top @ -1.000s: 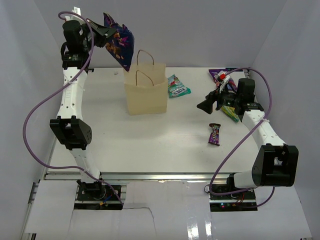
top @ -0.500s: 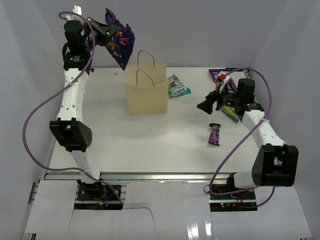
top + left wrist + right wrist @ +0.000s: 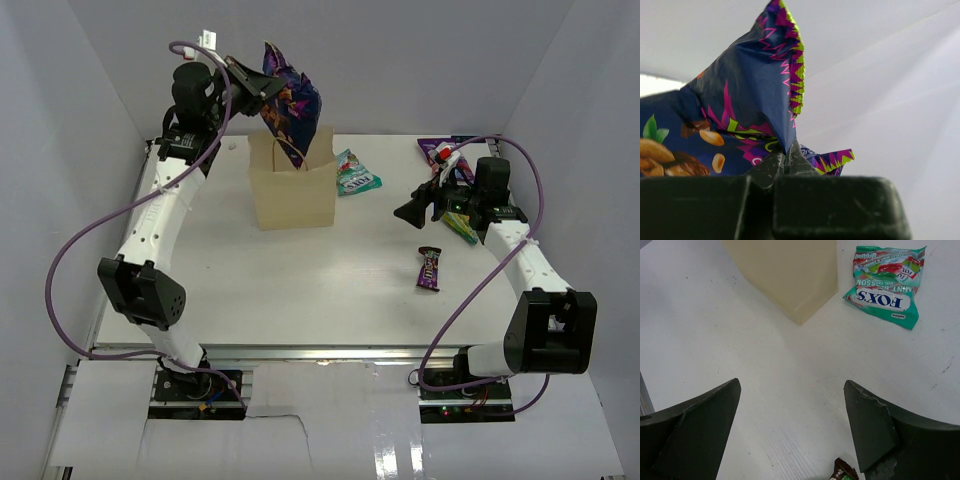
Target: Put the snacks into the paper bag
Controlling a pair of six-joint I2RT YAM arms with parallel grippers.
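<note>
Chip bag point(image 3: 290, 105) is pinched at its crimped top edge by the left gripper point(image 3: 785, 160), jaws clamped tight on it. The bag is hung below the gripper with its lower end right at the mouth of the paper bag point(image 3: 292, 195). Whether it is already partly inside cannot be told. It is not released yet, so no snack can be counted as placed, and the paper bag's inside is not visible.

Right gripper point(image 3: 790, 432) is held wide open and empty, well above the counter point(image 3: 300, 290). Teal pouch point(image 3: 885, 287) is seen ahead of it, just beside the paper bag. A dark candy bar point(image 3: 428, 268) is seen on its near side. A purple-white packet point(image 3: 438, 150) and a green-yellow packet point(image 3: 464, 228) are seen close by its wrist.

Judged: first drop in progress, at least four pickups left.
</note>
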